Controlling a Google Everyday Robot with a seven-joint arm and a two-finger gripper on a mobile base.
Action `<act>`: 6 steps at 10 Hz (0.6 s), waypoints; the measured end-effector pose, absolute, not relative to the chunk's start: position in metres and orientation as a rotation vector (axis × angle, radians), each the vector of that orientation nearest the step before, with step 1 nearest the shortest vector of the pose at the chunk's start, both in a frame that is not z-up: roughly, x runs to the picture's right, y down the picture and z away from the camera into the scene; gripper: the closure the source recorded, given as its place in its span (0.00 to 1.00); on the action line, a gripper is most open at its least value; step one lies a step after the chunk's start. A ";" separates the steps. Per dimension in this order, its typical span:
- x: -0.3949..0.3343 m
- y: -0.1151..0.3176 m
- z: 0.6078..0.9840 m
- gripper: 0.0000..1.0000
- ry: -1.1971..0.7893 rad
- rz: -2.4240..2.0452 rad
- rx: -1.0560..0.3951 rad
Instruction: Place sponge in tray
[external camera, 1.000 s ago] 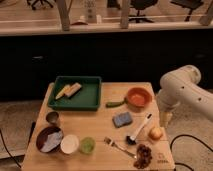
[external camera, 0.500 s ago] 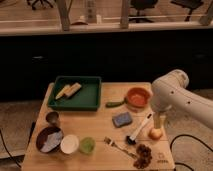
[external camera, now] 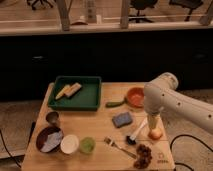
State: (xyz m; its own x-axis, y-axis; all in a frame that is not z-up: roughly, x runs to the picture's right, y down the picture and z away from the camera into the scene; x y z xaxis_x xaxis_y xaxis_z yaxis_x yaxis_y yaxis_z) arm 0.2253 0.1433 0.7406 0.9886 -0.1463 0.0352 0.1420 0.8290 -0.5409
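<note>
Beside the sponge (external camera: 122, 119), the gripper (external camera: 152, 128) hangs downward.

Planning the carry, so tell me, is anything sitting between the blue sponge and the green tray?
Nothing visible: bare table lies between the sponge and the tray. The red pan's green handle lies just off that line. The gripper hangs on the sponge's other side, away from the tray.
</note>
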 end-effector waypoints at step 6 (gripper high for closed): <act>0.207 0.147 0.769 0.20 -0.025 -0.232 -0.577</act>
